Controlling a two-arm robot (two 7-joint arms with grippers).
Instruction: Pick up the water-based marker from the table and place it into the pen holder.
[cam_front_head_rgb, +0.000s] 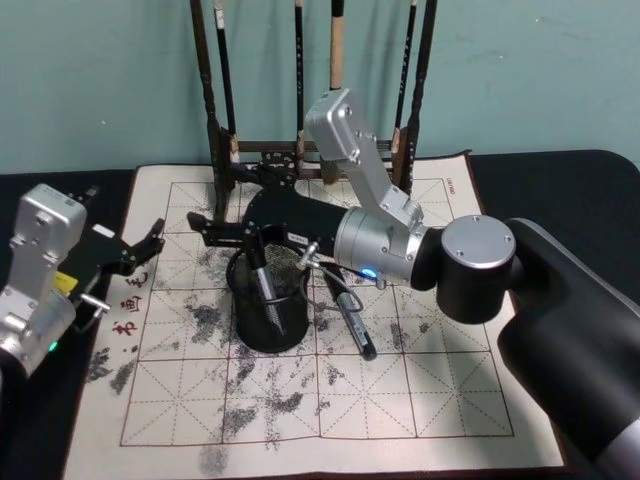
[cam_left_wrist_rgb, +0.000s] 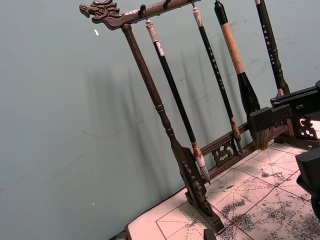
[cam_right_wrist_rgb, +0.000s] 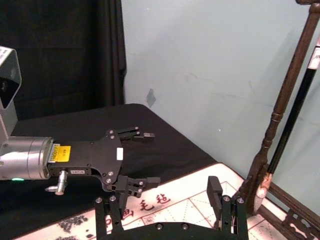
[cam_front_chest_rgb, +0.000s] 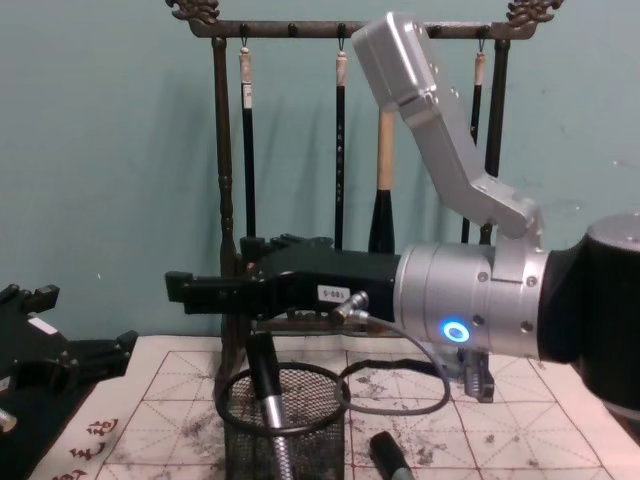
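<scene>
A black surface (cam_front_head_rgb: 560, 190) carries a cream grid mat (cam_front_head_rgb: 400, 400) blotted with grey ink. The black mesh pen holder (cam_front_head_rgb: 270, 305) stands left of the mat's centre. The marker (cam_front_head_rgb: 262, 272) is inside it, nearly upright, with its top leaning toward the back left. The right pincer (cam_front_head_rgb: 205, 228) reaches across just above the holder's rim, its fingers spread wide and holding nothing. A thin cable (cam_front_head_rgb: 312, 256) loops from that arm beside the rim. A second marker (cam_front_head_rgb: 350, 312) lies flat just right of the holder, its long axis running front to back. The dark wooden brush rack (cam_front_head_rgb: 300, 150) stands close behind, along the mat's back edge. The left pincer (cam_front_head_rgb: 150, 245), spread wide, hovers at the mat's left edge. The mat's front rows and right side lie open.
</scene>
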